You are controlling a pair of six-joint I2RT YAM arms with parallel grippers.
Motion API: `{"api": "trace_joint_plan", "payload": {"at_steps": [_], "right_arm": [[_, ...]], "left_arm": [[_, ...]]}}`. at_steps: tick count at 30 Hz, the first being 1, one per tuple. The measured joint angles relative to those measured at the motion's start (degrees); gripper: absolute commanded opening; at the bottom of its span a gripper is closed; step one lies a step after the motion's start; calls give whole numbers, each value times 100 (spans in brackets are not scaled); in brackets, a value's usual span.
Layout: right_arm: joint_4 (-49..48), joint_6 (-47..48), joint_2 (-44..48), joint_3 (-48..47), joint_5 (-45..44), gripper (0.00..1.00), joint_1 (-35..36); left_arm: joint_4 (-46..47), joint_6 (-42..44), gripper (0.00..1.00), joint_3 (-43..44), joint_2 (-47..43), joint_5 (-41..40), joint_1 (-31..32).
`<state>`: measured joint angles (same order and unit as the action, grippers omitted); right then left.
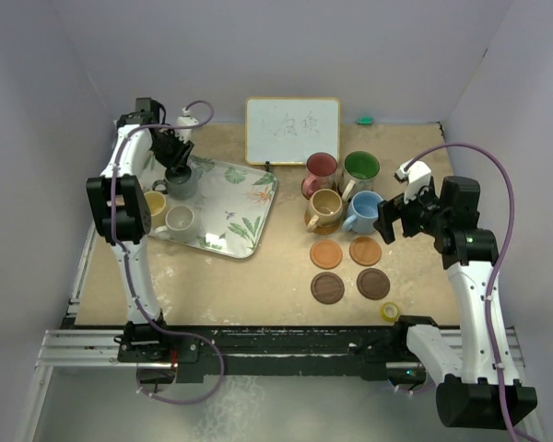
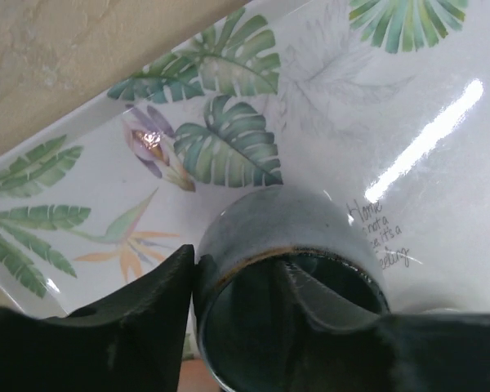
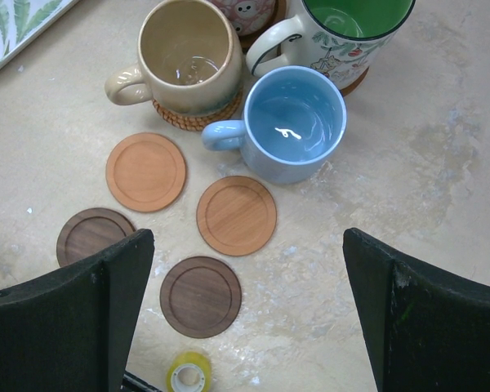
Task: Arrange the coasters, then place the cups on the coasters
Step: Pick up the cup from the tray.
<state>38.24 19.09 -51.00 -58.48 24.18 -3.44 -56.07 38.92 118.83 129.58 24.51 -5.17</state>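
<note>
A grey cup (image 1: 181,180) (image 2: 286,220) stands on the leaf tray (image 1: 244,198). My left gripper (image 1: 177,158) (image 2: 241,265) straddles its rim, one finger against the outside wall, the other inside with a gap showing. A yellow cup (image 1: 154,204) and a white cup (image 1: 180,219) share the tray. The red (image 1: 321,169), green (image 3: 355,24), tan (image 3: 188,53) and blue (image 3: 298,122) cups cluster at the right, all but the blue one on coasters. Two orange coasters (image 3: 145,171) (image 3: 236,215) and two dark coasters (image 3: 200,296) (image 3: 90,235) lie bare. My right gripper (image 1: 387,219) (image 3: 245,245) hovers wide open beside the blue cup.
A whiteboard (image 1: 293,130) stands at the back middle. A small yellow tape roll (image 1: 390,312) (image 3: 188,374) lies near the front edge, right of the dark coasters. Purple walls close in on both sides.
</note>
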Motion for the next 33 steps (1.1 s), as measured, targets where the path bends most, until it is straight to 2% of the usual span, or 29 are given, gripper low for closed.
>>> {"api": "trace_joint_plan", "payload": {"at_steps": [6, 12, 26, 33], "right_arm": [[0, 0, 0, 0, -2, 100, 0], [0, 0, 0, 0, 0, 100, 0], [0, 0, 0, 0, 0, 100, 0], [0, 0, 0, 0, 0, 100, 0]], "left_arm": [[-114, 122, 22, 197, 133, -308, 229], [-192, 114, 16, 221, 155, -415, 378], [299, -199, 20, -289, -22, -527, 623], [415, -271, 5, -492, -103, -570, 647]]}}
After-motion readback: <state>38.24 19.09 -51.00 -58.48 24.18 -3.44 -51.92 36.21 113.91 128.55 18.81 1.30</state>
